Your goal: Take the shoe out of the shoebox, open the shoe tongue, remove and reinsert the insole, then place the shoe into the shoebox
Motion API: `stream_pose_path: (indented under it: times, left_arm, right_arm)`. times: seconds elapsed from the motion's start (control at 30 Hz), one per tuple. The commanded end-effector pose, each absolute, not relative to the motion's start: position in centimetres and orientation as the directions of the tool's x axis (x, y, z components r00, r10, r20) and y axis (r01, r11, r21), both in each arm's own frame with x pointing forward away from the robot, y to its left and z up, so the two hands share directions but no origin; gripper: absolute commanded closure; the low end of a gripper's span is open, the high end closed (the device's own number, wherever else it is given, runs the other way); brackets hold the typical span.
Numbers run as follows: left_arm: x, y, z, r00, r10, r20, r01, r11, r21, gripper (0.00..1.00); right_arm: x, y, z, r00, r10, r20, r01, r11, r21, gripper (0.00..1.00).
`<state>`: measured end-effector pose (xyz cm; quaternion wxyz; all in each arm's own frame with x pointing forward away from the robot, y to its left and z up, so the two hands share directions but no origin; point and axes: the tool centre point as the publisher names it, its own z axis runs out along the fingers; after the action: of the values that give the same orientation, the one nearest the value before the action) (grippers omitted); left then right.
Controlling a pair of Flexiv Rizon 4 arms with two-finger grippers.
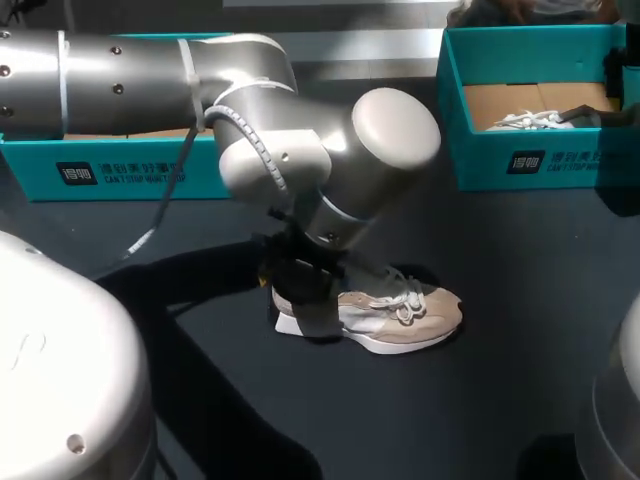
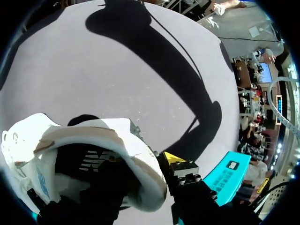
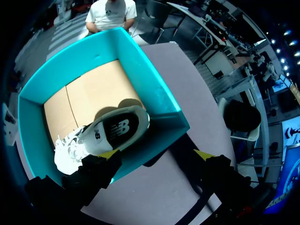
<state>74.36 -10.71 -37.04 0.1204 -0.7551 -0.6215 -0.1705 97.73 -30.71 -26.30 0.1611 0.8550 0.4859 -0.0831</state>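
Observation:
A beige and white shoe (image 1: 400,315) stands upright on the dark table, toe pointing right. My left gripper (image 1: 300,295) is down at its heel. In the left wrist view that gripper (image 2: 150,183) sits at the heel collar of the shoe (image 2: 93,136), whose dark inside shows; how it holds the heel is hidden. My right gripper (image 3: 157,154) hangs open above the near wall of a teal shoebox (image 3: 154,89). Nothing is between its fingers. A second shoe (image 3: 112,131) lies on its side in that box, opening toward the gripper.
The teal shoebox (image 1: 520,160) with the second shoe (image 1: 530,120) stands at the back right. Another teal box (image 1: 120,170) stands at the back left, behind my left arm. Bare dark tabletop (image 1: 470,400) lies in front of the shoe.

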Motion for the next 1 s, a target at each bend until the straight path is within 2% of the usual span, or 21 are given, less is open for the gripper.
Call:
stream_pose_path:
  times: [0.03, 0.27, 0.4, 0.5, 0.57, 1.0]
  left_arm:
    - [74.5, -10.1, -35.4, 0.171, 0.914, 0.368, 0.981, -0.193, 0.025, 0.00]
    - [74.5, -9.7, -32.0, 0.143, 0.957, 0.252, 0.988, -0.155, 0.028, 0.00]
    - [74.2, -9.5, -29.9, 0.061, 0.989, 0.136, 0.997, -0.066, 0.034, 0.00]
    - [74.0, -8.9, -28.7, -0.076, 0.997, 0.006, 0.996, 0.076, -0.051, 0.00]
    - [73.9, -8.3, -28.2, -0.187, 0.980, -0.074, 0.963, 0.168, -0.213, 0.00]
    - [73.9, -8.3, -28.2, -0.187, 0.980, -0.074, 0.963, 0.168, -0.213, 0.00]
  right_arm:
    - [97.7, -30.7, -26.3, 0.514, 0.805, -0.298, 0.858, -0.476, 0.195, 0.00]
    - [97.7, -30.7, -26.3, 0.514, 0.805, -0.298, 0.858, -0.476, 0.195, 0.00]
    - [97.7, -30.7, -26.3, 0.514, 0.805, -0.298, 0.858, -0.476, 0.195, 0.00]
    - [97.7, -30.7, -26.3, 0.514, 0.805, -0.298, 0.858, -0.476, 0.195, 0.00]
    - [97.7, -30.7, -26.3, 0.514, 0.805, -0.298, 0.858, -0.476, 0.195, 0.00]
    - [97.7, -30.7, -26.3, 0.514, 0.805, -0.298, 0.858, -0.476, 0.195, 0.00]
